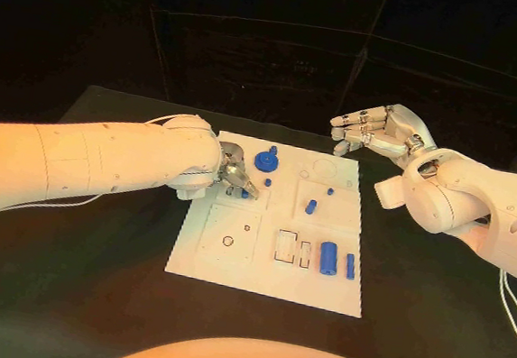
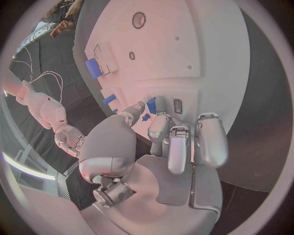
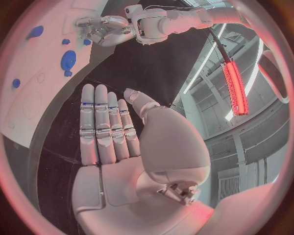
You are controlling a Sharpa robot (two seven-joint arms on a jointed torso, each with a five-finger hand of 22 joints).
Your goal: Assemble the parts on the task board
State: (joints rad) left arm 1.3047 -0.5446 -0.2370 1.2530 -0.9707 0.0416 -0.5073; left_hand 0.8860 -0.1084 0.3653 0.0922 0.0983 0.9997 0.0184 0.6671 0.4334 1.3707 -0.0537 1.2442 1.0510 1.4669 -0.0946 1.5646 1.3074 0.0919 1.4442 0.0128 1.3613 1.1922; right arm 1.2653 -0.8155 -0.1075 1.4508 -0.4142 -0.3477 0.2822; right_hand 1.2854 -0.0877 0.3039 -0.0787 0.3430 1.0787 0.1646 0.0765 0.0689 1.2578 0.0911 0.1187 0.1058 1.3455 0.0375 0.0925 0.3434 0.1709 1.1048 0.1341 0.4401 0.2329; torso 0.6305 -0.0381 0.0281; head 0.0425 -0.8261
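The left hand (image 1: 234,181) hovers fingers-down over the white board (image 1: 227,261), near its left edge, fingertips (image 2: 160,128) curled around a small blue peg (image 1: 267,181); whether they actually pinch it is unclear. A blue knob (image 1: 267,158) stands just beyond. The right hand (image 1: 378,129) hovers released, fingers straight, past the board's far right corner.

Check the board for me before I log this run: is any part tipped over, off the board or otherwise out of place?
Nothing stands out. The task board lies flat on the table, and the blue parts all sit on it. The left robot hand is over the board; the right robot hand is beyond its far corner, holding nothing.
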